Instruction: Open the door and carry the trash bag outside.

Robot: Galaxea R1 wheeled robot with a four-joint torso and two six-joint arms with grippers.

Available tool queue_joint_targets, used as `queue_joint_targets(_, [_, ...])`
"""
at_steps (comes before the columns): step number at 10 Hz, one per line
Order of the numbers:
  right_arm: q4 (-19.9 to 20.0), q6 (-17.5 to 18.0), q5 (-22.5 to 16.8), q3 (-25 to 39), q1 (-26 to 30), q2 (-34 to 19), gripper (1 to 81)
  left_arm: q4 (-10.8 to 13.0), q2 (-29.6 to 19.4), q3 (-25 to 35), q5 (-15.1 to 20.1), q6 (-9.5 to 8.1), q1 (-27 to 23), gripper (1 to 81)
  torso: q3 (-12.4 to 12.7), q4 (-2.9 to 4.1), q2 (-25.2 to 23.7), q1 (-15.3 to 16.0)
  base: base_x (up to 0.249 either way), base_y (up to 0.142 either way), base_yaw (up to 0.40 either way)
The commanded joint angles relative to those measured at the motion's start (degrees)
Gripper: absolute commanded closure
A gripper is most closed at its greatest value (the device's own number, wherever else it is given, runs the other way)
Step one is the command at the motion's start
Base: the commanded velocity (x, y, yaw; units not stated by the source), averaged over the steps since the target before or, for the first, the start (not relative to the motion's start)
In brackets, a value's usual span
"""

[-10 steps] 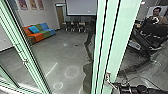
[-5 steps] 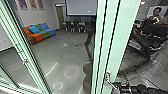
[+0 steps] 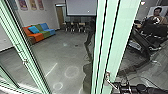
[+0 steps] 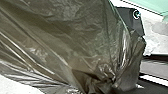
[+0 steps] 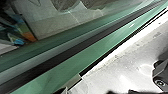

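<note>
1. Brownish, glossy plastic: the trash bag (image 4: 62,40) shows large in the left wrist view, its gathered folds (image 4: 107,77) drawing the loose skin together.
2. I expect soft, slippery film that gives way easily; I can't judge the load inside, though anything heavy would make it swing.
3. Those bunched layers are where I would take hold; one flat layer could slide or tear.
4. I cannot tell whether my left jaws pinch the plastic, nor how my right jaws stand.
5. In the head view, the pale green door (image 3: 111,42) has a metal handle (image 3: 108,76) near my right arm (image 3: 140,89); the film could snag there.
</note>
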Motion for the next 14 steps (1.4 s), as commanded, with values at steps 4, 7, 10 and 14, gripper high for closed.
queue_joint_targets(4, [1.0, 3.8, 6.7, -7.5, 11.7, -6.2, 1.0, 0.0, -0.7, 0.6, 4.1, 0.08, -2.0, 81.1, 0.0, 0.00, 0.0, 0.1, 0.000, 0.000, 0.000])
queue_joint_targets(7, [0.9, 3.8, 6.7, -7.6, 11.0, -6.3, 1.0, 0.2, -0.5, 0.6, 4.1, 0.08, -2.0, 81.1, 0.0, 0.00, 0.0, 0.1, 0.000, 0.000, 0.000])
queue_joint_targets(10, [0.5, 3.8, 7.4, -6.1, 9.5, -6.2, 1.0, 0.3, -0.3, 0.6, 4.1, 0.17, -2.0, 81.1, 0.0, 0.00, 0.0, 0.1, 0.000, 0.000, 0.000])
queue_joint_targets(14, [0.5, 3.8, 7.4, -5.7, 9.5, -6.7, 1.0, 0.4, -0.2, 0.6, 4.1, 0.26, -2.0, 81.1, 0.0, 0.00, 0.0, 0.1, 0.000, 0.000, 0.000])
